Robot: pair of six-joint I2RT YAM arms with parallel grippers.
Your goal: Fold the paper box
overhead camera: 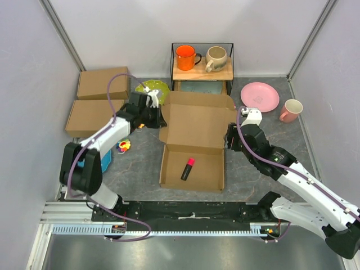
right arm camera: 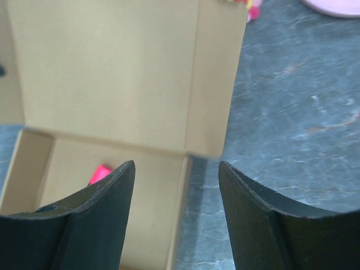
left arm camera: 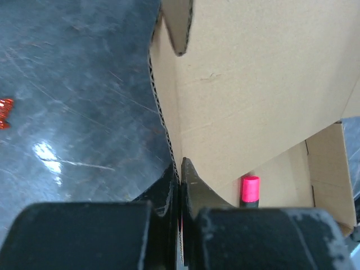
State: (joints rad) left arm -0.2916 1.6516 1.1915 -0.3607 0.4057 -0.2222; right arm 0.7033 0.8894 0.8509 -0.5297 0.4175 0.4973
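The paper box [overhead camera: 194,140] is brown corrugated cardboard, formed into a shallow tray with its lid raised at the back. A black marker with a pink cap [overhead camera: 188,168] lies inside the tray; it also shows in the left wrist view [left arm camera: 250,190]. My left gripper [overhead camera: 159,118] is shut on the left side flap of the lid [left arm camera: 169,107], pinching its edge. My right gripper [overhead camera: 229,140] is open above the box's right wall, its fingers [right arm camera: 112,197] in the air at the edge of the lid's right flap [right arm camera: 216,79].
Two ready-made brown boxes [overhead camera: 95,101] lie at the far left. A wire shelf [overhead camera: 202,64] with an orange mug and a beige mug stands behind. A green plate [overhead camera: 153,88], pink plate [overhead camera: 260,96], pink cup [overhead camera: 291,110] and a small toy [overhead camera: 123,145] lie around.
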